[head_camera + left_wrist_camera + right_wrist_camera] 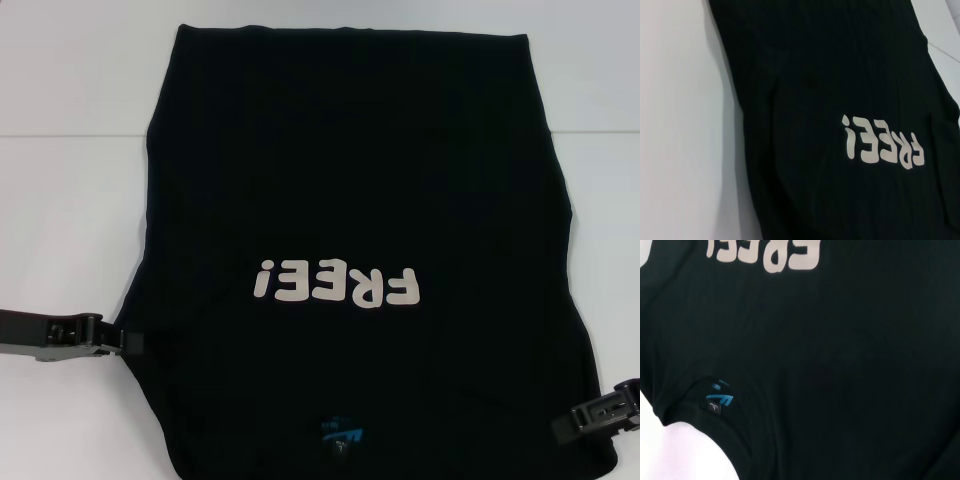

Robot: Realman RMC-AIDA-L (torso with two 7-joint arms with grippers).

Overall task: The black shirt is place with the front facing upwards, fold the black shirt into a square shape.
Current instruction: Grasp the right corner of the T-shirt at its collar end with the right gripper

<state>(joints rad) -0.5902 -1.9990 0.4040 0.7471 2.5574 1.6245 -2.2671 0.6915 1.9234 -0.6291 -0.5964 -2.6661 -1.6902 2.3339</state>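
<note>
The black shirt (350, 150) lies flat on the white table (60, 200), front up, with its neck toward me. The sleeves do not stick out, so it forms a long rectangle. The off-white "FREE!" lettering (335, 283) reads upside down from my side, and the blue neck label (343, 433) is at the near edge. My left gripper (128, 343) is low at the shirt's left edge. My right gripper (562, 428) is at the shirt's right edge near the near corner. The shirt fills most of the left wrist view (830, 75) and the right wrist view (840, 365), where the label (719, 401) shows.
White table surface shows on both sides of the shirt and beyond its far hem. A faint seam line (70, 135) crosses the table at the far left. The shirt's near edge runs off the bottom of the head view.
</note>
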